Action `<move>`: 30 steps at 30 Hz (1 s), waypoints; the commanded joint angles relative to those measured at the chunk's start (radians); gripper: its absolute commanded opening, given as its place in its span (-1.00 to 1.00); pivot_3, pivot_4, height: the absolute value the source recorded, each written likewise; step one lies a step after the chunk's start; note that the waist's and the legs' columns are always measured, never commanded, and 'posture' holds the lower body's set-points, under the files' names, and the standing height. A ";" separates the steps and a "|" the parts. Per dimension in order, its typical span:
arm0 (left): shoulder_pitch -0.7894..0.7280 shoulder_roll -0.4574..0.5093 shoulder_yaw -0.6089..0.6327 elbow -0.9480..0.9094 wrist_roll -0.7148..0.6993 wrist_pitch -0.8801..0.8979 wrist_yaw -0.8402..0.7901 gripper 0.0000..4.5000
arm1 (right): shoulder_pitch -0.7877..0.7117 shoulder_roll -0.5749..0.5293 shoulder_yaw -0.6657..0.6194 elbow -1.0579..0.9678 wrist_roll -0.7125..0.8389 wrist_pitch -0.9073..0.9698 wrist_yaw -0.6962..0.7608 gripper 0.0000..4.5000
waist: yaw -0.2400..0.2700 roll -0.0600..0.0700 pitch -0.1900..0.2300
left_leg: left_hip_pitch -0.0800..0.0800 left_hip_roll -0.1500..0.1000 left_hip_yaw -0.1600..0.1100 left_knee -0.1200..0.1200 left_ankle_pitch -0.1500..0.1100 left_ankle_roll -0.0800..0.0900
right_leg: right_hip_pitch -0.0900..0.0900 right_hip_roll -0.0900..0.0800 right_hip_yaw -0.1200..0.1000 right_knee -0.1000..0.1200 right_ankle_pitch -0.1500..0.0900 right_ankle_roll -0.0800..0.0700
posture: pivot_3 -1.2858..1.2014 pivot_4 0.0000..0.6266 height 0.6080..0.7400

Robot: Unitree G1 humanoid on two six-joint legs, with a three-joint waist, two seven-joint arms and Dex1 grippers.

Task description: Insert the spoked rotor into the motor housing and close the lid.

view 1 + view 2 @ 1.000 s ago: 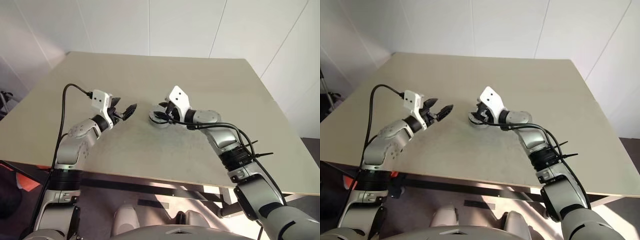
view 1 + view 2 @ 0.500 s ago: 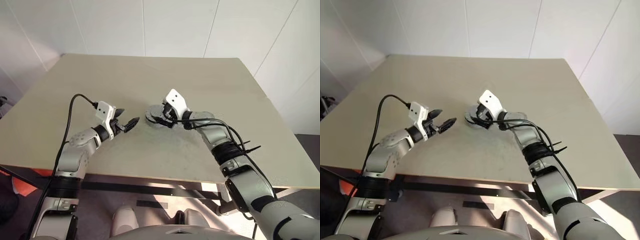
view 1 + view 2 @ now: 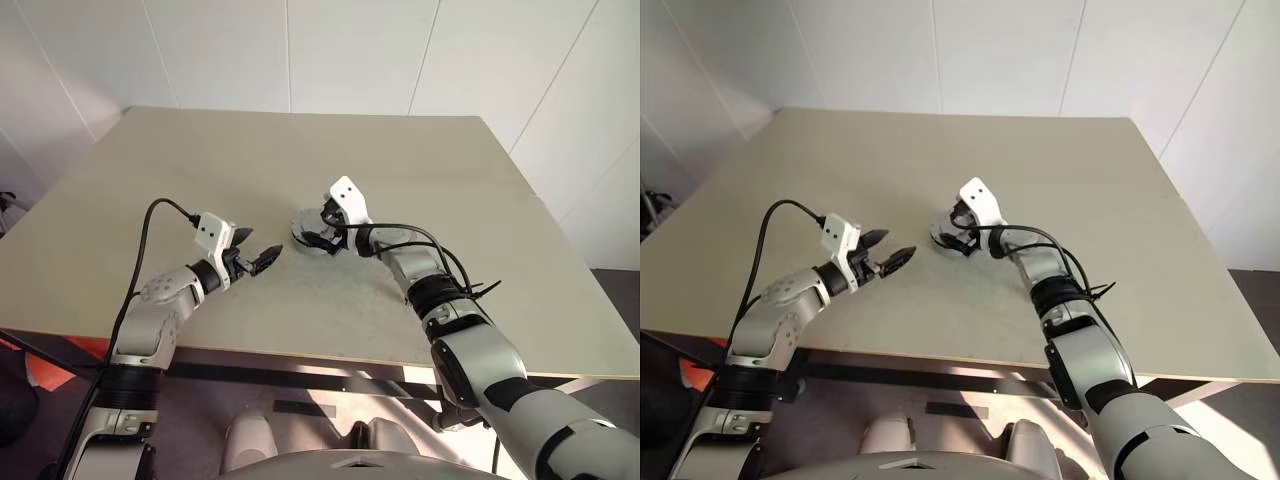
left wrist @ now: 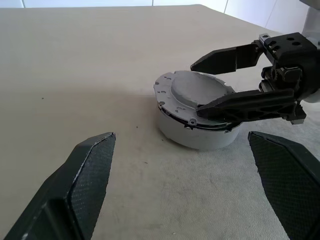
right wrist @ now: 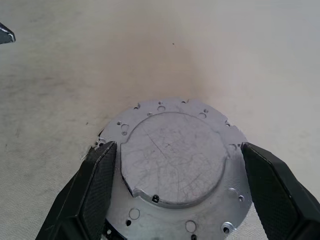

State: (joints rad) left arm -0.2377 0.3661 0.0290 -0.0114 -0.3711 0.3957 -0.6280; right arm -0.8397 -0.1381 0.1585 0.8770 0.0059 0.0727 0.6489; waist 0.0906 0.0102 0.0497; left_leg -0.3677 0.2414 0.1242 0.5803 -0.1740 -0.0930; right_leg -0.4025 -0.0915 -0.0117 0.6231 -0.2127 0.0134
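While the round grey metal motor housing (image 5: 177,165) sits lidded on the beige desk (image 3: 400,160), right fingers (image 5: 97,192) straddle it spread; left fingers (image 4: 82,187) spread nearby.

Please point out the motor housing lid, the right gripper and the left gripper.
motor housing lid (image 5: 172,159): right wrist view, centre of its raised round face.
right gripper (image 4: 220,82): left wrist view, midway between its open jaws, over the lid.
left gripper (image 3: 892,250): right eye view, midway between its fingertips, jaws open.
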 commanded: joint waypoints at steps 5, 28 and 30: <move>-0.006 0.001 0.006 -0.045 -0.004 0.001 0.001 1.00 | -0.021 0.012 -0.032 -0.008 0.015 -0.013 0.018 1.00 | 0.000 0.000 0.000 | 0.000 0.000 0.000 0.000 0.000 0.000 | 0.000 0.000 0.000 0.000 0.000 0.000 | 0.03 -1.00 1.00; 0.004 -0.005 0.004 -0.024 0.003 0.001 0.011 1.00 | 0.024 0.024 -0.042 -0.189 0.031 0.093 0.043 0.42 | -0.002 0.000 0.000 | 0.000 0.000 0.000 -0.001 0.000 0.000 | -0.001 0.000 0.000 0.000 0.000 0.000 | 0.03 -1.00 1.00; 0.005 -0.006 0.003 -0.024 0.004 0.002 0.011 1.00 | 0.032 0.023 -0.039 -0.206 0.027 0.103 0.040 0.42 | -0.003 0.000 0.000 | 0.000 0.000 0.000 -0.001 0.000 0.000 | -0.001 0.000 0.000 0.000 0.000 0.000 | 0.03 -1.00 1.00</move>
State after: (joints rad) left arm -0.2270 0.3574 0.0295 -0.0162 -0.3690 0.4022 -0.6181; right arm -0.7948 -0.1237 0.1353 0.7365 0.0052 0.1830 0.6915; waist 0.0876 0.0104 0.0499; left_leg -0.3682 0.2417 0.1244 0.5794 -0.1742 -0.0926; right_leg -0.4036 -0.0912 -0.0116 0.6225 -0.2129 0.0131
